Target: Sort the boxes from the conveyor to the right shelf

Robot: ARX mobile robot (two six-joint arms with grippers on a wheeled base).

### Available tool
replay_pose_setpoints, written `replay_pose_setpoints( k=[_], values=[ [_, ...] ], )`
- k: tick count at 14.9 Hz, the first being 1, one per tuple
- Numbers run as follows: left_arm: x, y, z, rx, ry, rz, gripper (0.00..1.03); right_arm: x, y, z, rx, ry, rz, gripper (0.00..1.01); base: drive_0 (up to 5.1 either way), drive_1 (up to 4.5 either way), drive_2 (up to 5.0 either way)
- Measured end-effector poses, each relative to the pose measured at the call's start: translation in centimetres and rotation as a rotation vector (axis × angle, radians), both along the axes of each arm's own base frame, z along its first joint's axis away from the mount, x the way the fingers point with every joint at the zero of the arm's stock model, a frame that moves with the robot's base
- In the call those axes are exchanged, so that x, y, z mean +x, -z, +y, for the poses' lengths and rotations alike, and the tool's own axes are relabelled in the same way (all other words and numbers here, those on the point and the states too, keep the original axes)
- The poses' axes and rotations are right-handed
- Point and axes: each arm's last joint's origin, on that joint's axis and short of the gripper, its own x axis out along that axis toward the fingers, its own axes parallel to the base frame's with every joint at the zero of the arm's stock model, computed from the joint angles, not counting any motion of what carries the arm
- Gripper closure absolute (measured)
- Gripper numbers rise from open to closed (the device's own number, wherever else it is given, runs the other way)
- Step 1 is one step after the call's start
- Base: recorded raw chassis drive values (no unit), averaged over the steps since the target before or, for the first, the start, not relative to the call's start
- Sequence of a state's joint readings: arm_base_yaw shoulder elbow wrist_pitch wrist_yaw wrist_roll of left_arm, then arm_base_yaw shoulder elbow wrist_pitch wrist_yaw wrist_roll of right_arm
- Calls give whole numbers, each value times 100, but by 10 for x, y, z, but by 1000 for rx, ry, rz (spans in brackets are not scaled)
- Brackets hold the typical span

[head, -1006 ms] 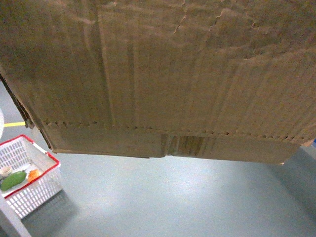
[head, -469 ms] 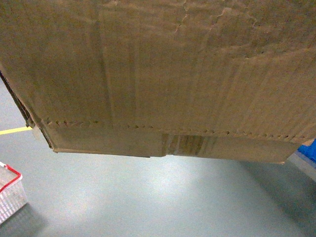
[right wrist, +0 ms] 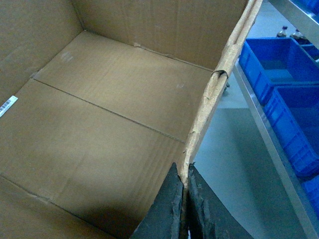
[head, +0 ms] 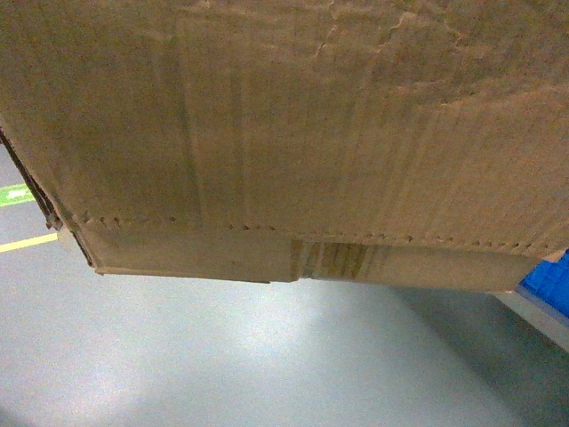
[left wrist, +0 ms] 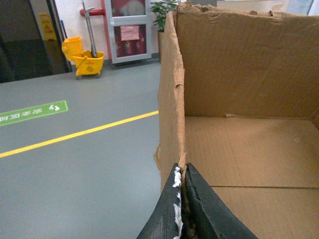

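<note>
A large brown cardboard box (head: 284, 133) fills the upper head view, held off the grey floor, its perforation line near the base. Its inside is empty (left wrist: 249, 149) (right wrist: 99, 124). My left gripper (left wrist: 182, 172) is shut on the box's left wall edge. My right gripper (right wrist: 183, 174) is shut on the box's torn right wall edge. The right shelf's steel rail (right wrist: 264, 124) runs just right of the box in the right wrist view. The conveyor is out of view.
Blue plastic crates (right wrist: 279, 64) sit on the shelf to the right; a blue corner (head: 549, 283) shows in the head view. A yellow floor line (left wrist: 79, 133), green floor sign (left wrist: 32, 112) and yellow mop bucket (left wrist: 87, 62) lie to the left.
The view has swung right with the carried box: the white-and-red basket left the lower left, and a blue crate and shelf edge came in at the lower right.
</note>
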State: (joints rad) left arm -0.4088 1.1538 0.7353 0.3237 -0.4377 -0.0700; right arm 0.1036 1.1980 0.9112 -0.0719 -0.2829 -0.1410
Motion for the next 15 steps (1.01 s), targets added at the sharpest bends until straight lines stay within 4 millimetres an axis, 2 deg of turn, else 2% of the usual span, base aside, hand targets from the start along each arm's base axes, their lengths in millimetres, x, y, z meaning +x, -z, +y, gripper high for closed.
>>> replay_pose_setpoints(
  k=[15],
  values=[
    [0, 0, 0, 0, 0, 0, 101, 0, 0, 0, 0, 0, 0, 99, -151, -151, -151]
  ],
)
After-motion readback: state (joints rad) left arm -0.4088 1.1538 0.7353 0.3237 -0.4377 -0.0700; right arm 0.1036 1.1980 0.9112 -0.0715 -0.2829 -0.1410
